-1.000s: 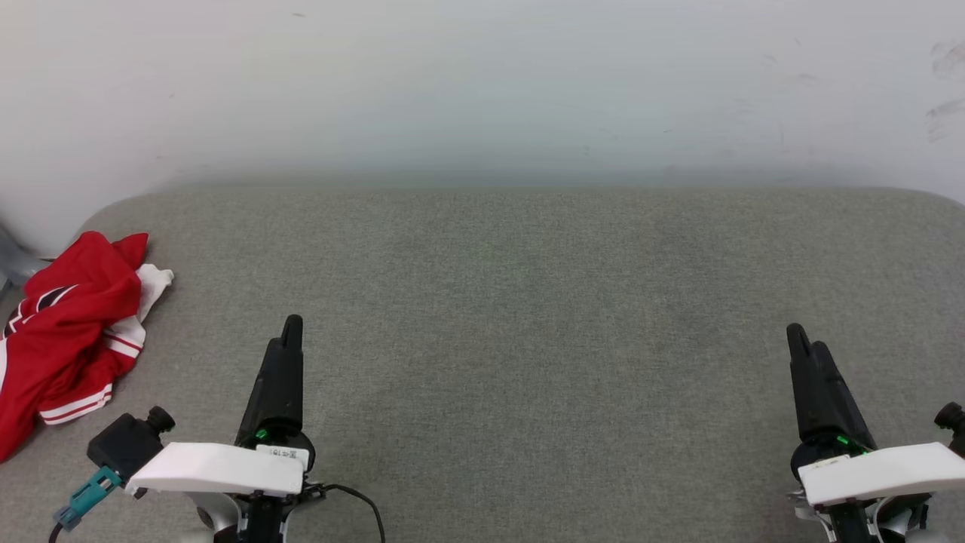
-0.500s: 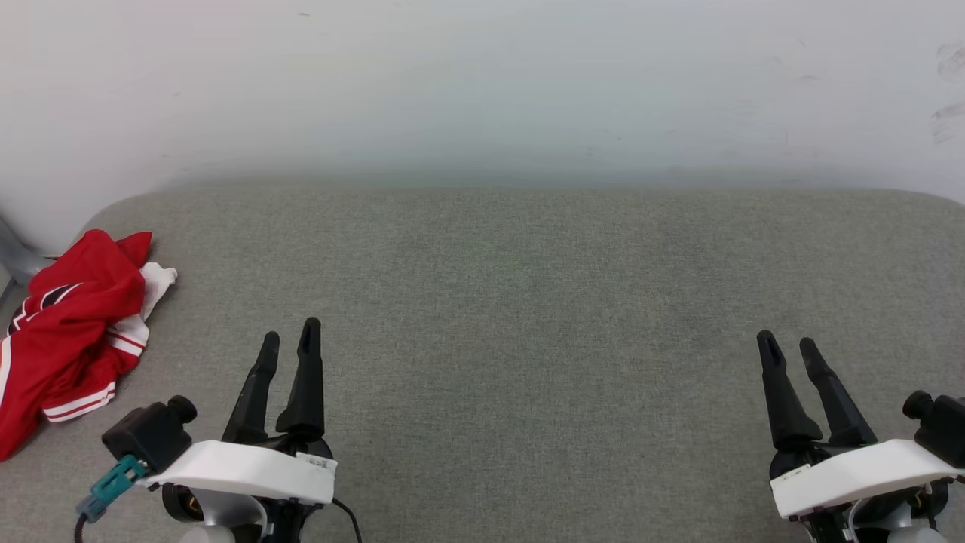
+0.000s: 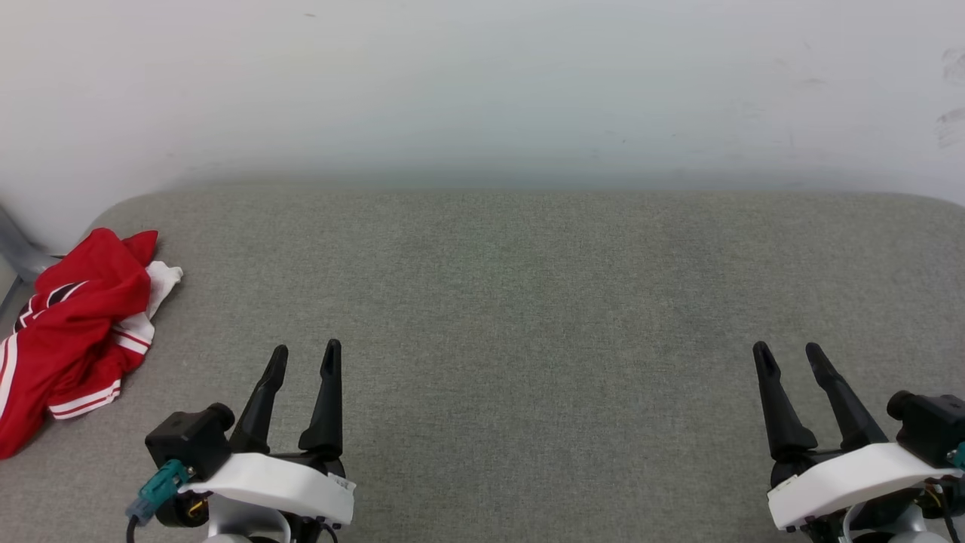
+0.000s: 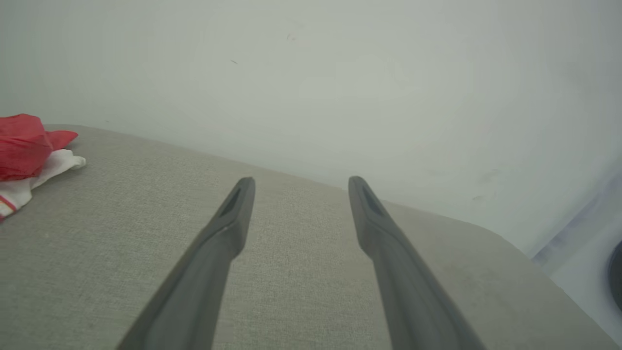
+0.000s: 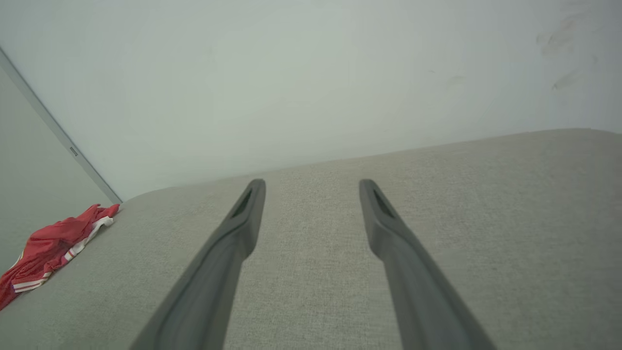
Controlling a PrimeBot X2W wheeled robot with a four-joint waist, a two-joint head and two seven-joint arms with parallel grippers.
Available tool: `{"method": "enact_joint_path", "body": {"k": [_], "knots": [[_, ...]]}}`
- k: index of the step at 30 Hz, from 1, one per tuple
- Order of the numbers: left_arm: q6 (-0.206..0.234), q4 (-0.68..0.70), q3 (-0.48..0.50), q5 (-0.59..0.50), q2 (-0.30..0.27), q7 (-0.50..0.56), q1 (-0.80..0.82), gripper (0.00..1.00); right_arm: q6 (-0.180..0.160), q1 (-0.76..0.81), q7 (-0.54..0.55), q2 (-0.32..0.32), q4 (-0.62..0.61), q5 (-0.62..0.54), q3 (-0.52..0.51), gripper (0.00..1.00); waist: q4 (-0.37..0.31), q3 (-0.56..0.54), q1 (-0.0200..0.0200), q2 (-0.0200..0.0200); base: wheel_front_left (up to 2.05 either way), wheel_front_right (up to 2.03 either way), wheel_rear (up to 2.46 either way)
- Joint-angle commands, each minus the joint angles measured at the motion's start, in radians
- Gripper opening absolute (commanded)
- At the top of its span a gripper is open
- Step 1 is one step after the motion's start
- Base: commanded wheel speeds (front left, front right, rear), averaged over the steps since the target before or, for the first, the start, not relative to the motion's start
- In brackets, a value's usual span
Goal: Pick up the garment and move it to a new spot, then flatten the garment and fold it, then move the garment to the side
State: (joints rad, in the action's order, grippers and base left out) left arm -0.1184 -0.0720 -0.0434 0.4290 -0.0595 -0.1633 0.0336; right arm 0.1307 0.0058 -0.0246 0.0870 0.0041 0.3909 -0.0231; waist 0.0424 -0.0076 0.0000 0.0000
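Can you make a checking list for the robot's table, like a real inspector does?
Surface: grey fabric table top, rounded corners.
Job's things: red and white garment, crumpled at the left edge, not held.
Clutter: nothing seen.
Grippers: left gripper and right gripper open, fingers holding nothing, far from the garment.
Cables: teal plug with a dark lead by the left wrist.
Surroundings: pale wall behind, faint scuffs at the right.

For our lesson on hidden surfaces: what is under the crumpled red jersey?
The jersey rests on the grey padded surface near its left edge. White fabric pokes out beneath its red folds. Anything else under the heap is covered.
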Motion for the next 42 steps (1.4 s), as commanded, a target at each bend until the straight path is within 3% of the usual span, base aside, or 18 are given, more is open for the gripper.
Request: {"method": "enact_joint_path", "body": {"k": [1,18,31,42], "knots": [[0.005,0.005,-0.003,-0.027,-0.008,-0.009,-0.002,1.00,0.000,0.002,0.003,-0.002,-0.014,-0.028,-0.004,1.00,0.000,0.000,0.0000,0.0000,0.00,0.00,0.00],[0.042,-0.059,-0.031,-0.197,-0.034,-0.047,-0.003,1.00,0.000,0.032,0.029,-0.028,-0.041,-0.202,-0.039,1.00,0.004,-0.007,0.0000,0.0000,0.00,0.00,0.00],[0.032,-0.068,-0.033,-0.262,-0.029,-0.073,-0.001,1.00,0.000,0.039,0.036,-0.037,-0.063,-0.277,-0.051,1.00,0.011,-0.009,0.0000,0.0000,0.00,0.00,0.00],[0.011,-0.070,-0.013,-0.273,-0.011,-0.093,-0.005,1.00,0.000,0.045,0.021,-0.038,-0.052,-0.275,-0.055,1.00,0.016,-0.010,0.0000,0.0000,0.00,0.00,0.00]]}}
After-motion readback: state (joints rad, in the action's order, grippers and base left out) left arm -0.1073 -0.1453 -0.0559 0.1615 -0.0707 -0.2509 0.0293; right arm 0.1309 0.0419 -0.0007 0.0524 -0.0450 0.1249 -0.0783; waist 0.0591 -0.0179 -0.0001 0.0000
